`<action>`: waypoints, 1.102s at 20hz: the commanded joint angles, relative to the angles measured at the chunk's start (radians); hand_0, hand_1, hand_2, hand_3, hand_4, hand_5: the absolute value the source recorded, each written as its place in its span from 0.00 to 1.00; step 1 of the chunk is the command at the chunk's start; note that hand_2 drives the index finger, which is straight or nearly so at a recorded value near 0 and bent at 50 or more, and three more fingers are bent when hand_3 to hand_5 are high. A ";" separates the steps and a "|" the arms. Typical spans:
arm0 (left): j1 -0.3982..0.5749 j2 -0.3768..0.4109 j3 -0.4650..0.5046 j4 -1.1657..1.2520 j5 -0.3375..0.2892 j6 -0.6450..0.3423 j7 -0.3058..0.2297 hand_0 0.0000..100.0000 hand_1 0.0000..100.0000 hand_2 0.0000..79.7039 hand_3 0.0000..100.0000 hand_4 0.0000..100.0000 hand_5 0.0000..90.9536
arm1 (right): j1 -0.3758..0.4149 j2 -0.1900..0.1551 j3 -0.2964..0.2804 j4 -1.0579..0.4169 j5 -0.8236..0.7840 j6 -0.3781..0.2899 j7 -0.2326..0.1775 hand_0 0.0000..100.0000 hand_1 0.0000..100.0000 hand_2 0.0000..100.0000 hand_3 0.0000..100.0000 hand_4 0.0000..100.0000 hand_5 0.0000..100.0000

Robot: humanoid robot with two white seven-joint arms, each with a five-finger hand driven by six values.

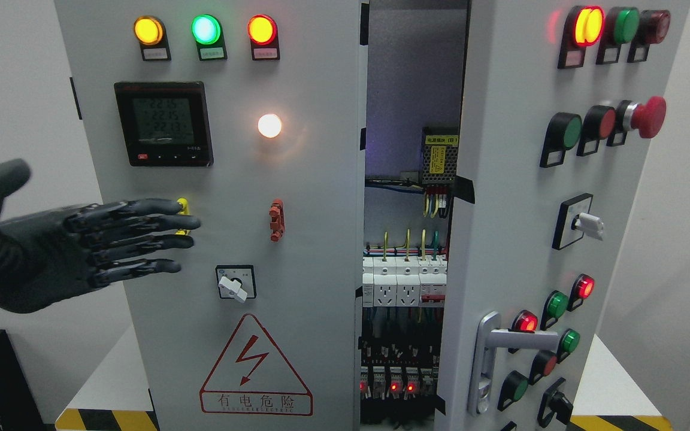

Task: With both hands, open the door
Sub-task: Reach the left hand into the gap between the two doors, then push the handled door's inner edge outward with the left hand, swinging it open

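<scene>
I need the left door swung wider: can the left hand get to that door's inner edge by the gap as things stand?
Probably yes. The left hand is open, its fingers stretched flat over the left door, and nothing stands out much between it and the inner edge besides a small red clip and a selector switch.

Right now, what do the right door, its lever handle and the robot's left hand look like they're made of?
Right door: looks like sheet metal painted matte light grey, flat and even with a thin folded edge. Lever handle: seemingly metal with a satin silver finish, showing soft highlights. Left hand: dark grey, smooth rubbery or plastic-looking palm, and glossier black jointed segments on the fingers; the exact material is unclear.
</scene>
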State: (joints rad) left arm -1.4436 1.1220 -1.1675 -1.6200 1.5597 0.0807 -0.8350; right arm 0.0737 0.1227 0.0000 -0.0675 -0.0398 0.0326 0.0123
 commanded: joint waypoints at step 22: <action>-0.113 -0.826 0.020 0.111 -0.087 0.212 0.407 0.00 0.00 0.00 0.00 0.00 0.00 | 0.000 0.000 -0.014 0.000 0.000 0.000 0.000 0.00 0.00 0.00 0.00 0.00 0.00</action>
State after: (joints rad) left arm -1.5550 0.5128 -1.2011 -1.5324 1.5344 0.2725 -0.4959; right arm 0.0737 0.1227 0.0000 -0.0673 -0.0399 0.0324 0.0123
